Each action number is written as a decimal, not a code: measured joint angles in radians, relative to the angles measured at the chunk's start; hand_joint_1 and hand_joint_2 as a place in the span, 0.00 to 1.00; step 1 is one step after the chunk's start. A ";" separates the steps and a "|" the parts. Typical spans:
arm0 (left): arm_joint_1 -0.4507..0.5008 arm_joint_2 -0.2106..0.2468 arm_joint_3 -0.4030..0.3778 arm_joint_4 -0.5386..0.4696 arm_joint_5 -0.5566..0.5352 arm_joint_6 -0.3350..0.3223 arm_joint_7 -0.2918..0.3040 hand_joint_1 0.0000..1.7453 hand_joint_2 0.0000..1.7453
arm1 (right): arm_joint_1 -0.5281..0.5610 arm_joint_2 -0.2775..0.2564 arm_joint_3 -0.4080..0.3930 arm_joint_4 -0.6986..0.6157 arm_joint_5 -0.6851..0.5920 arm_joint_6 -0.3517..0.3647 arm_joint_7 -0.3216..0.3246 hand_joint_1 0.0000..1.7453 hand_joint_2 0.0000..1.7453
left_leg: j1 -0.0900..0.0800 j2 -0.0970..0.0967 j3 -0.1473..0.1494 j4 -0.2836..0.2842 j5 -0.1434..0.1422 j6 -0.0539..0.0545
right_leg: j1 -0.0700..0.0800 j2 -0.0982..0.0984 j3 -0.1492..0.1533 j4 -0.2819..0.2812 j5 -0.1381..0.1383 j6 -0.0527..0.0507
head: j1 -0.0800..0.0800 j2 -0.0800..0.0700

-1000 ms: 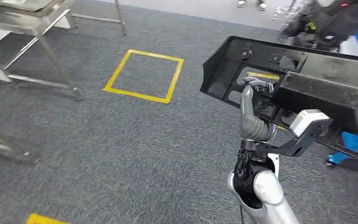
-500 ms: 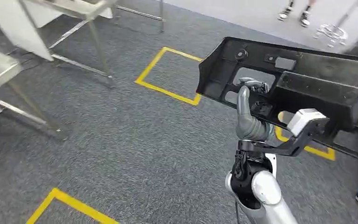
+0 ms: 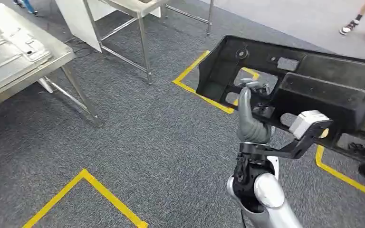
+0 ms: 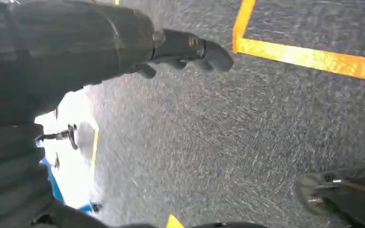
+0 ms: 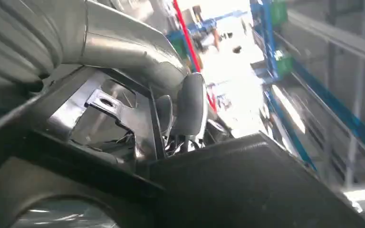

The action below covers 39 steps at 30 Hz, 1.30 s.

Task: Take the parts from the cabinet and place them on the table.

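The grey speckled carpet floor [image 3: 138, 156] carries yellow tape squares [image 3: 100, 192] marked out on it. Held above it in the head view is the long black moulded plastic panel part [image 3: 313, 90], with cut-out windows and ribs, slanting from the middle of the picture off its right edge; no writing or brand can be read on it. At the upper left stands a steel-legged metal table [image 3: 73, 57] bearing a pale grey pressed sheet-metal piece [image 3: 7, 50], and farther back a second steel frame table [image 3: 140, 14] with a white board [image 3: 78, 21] leaning under it. A person's sneakered feet [image 3: 359, 26] stand on the paler floor at the upper right.

The right hand [image 3: 251, 111] rises on its silver arm [image 3: 266, 199] with fingers hooked through one of the panel's openings, gripping its edge; the right wrist view shows the thumb [image 5: 190, 107] pressed against the black plastic. The left hand [image 4: 180, 50] appears in the left wrist view with dark fingers stretched out above the open carpet, touching no surface.
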 joint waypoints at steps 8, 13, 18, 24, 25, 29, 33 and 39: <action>0.001 0.010 0.000 0.000 0.000 0.000 0.002 0.00 1.00 | -0.003 0.002 0.032 0.015 -0.006 0.000 -0.004 1.00 1.00 | 0.006 0.096 0.123 -0.184 0.083 0.002 | -0.005 -0.101 -0.006 0.047 -0.035 0.044 | -0.018 0.000; 0.000 0.010 0.000 0.000 0.001 0.000 0.000 0.00 1.00 | -0.014 0.002 0.050 0.021 -0.005 0.000 -0.007 1.00 1.00 | 0.010 0.039 0.112 -0.186 0.093 0.039 | -0.017 -0.039 -0.021 0.098 -0.090 0.064 | -0.004 0.000; -0.001 0.007 0.000 0.000 0.002 0.000 -0.001 0.00 1.00 | -0.011 0.002 0.061 0.032 -0.006 -0.001 -0.007 1.00 1.00 | 0.001 -0.040 0.107 -0.186 0.102 0.052 | -0.010 0.012 -0.129 0.350 -0.178 0.052 | 0.020 0.000; -0.003 -0.002 0.000 -0.001 0.004 0.002 -0.003 0.00 1.00 | -0.018 0.001 0.070 0.034 0.000 0.000 -0.006 1.00 1.00 | 0.005 -0.128 0.090 -0.187 0.126 0.035 | 0.002 0.091 -0.005 0.056 -0.045 0.001 | 0.022 0.000; -0.001 -0.002 0.000 -0.002 0.005 0.002 -0.003 0.00 1.00 | -0.020 0.001 0.071 0.035 0.002 0.000 -0.006 1.00 1.00 | 0.008 -0.139 0.087 -0.190 0.131 0.029 | 0.005 0.081 -0.004 0.055 -0.044 0.000 | 0.027 0.000; 0.004 0.001 0.000 -0.001 0.009 0.001 0.002 0.00 1.00 | -0.024 0.007 0.083 0.037 0.005 0.000 -0.005 1.00 1.00 | -0.004 -0.008 0.042 -0.118 0.066 0.012 | -0.007 0.026 0.008 0.002 -0.006 0.002 | 0.003 0.000; 0.002 0.003 0.000 0.000 0.010 0.002 -0.002 0.00 1.00 | -0.021 0.006 0.096 0.046 0.005 0.000 0.002 1.00 1.00 | 0.015 -0.004 -0.029 0.074 -0.008 -0.014 | -0.008 -0.040 0.003 0.006 -0.008 0.007 | -0.016 0.000; 0.003 0.008 0.000 0.000 0.012 0.007 -0.002 0.00 1.00 | -0.036 0.006 0.108 0.048 0.005 0.000 0.004 1.00 1.00 | 0.010 0.090 0.127 -0.188 0.083 0.007 | -0.007 -0.100 0.000 0.045 -0.035 0.045 | -0.017 0.000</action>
